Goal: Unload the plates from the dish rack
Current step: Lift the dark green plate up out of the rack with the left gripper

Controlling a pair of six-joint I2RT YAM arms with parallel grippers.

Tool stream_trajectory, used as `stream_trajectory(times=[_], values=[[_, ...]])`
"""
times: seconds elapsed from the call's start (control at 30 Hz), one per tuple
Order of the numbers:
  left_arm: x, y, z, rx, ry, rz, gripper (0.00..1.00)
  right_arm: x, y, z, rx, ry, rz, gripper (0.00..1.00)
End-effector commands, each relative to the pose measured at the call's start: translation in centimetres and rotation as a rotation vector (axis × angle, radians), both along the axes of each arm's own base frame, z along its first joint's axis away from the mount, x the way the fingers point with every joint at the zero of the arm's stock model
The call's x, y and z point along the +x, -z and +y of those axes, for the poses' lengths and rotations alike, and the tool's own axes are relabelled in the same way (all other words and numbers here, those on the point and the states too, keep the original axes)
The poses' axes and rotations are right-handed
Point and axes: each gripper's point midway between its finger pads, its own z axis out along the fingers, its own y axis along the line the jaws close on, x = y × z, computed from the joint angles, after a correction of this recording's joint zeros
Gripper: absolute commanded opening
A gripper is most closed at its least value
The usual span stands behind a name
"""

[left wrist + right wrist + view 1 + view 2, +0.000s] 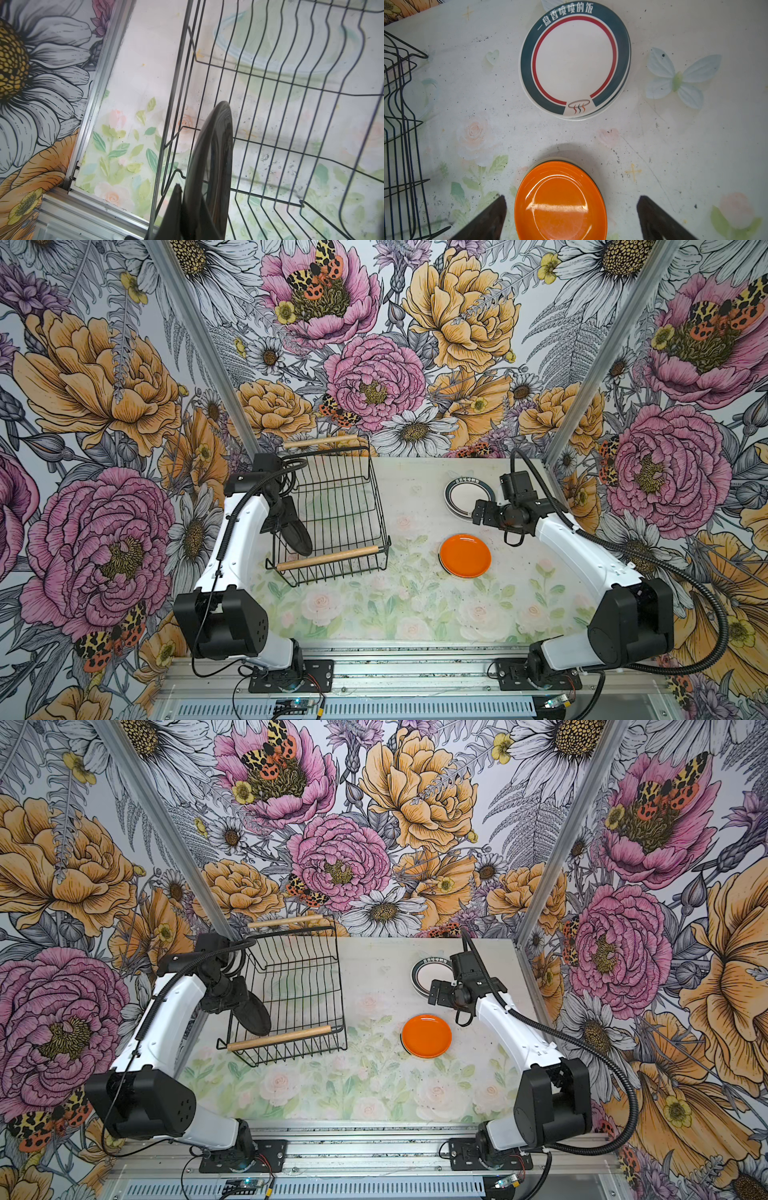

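Note:
The black wire dish rack (332, 558) (280, 1038) stands at the back left of the table. My left gripper (282, 510) (232, 996) (191, 214) is shut on the rim of a black plate (297, 531) (251, 1017) (214, 166). The plate is held on edge over the rack's near left corner. No other plate shows in the rack. An orange plate (465, 556) (426, 1036) (560, 203) tops a small stack right of the rack. My right gripper (478, 512) (436, 992) (571, 200) hangs open above it, holding nothing.
A stack of white plates with dark teal rims (465, 499) (428, 975) (575, 62) lies behind the orange one, under the right arm's wrist. Aluminium frame posts and flowered walls close in the table on the left, right and back.

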Motion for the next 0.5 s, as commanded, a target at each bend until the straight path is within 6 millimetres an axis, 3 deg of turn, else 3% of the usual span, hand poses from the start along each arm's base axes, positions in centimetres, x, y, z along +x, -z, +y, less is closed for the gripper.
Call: stream_trajectory(times=[0.0, 0.17, 0.33, 0.47], values=[[0.3, -5.9, -0.9, -0.032, -0.003, -0.157, 0.0, 0.3, -3.0, -0.4, 0.0, 0.001, -0.095, 1.0], [1.3, -15.2, -2.8, -0.112, -0.061, -0.456, 0.0, 0.2, -6.8, -1.3, -0.047, -0.009, -0.21, 0.99], [2.9, -21.7, -8.9, -0.393, -0.069, -0.829, 0.0, -0.8, -11.0, -1.3, -0.003, -0.004, -0.353, 0.99], [4.4, -21.4, -15.0, -0.747, -0.064, -1.022, 0.0, -2.1, -14.3, 1.0, 0.192, -0.062, -0.495, 0.99]])
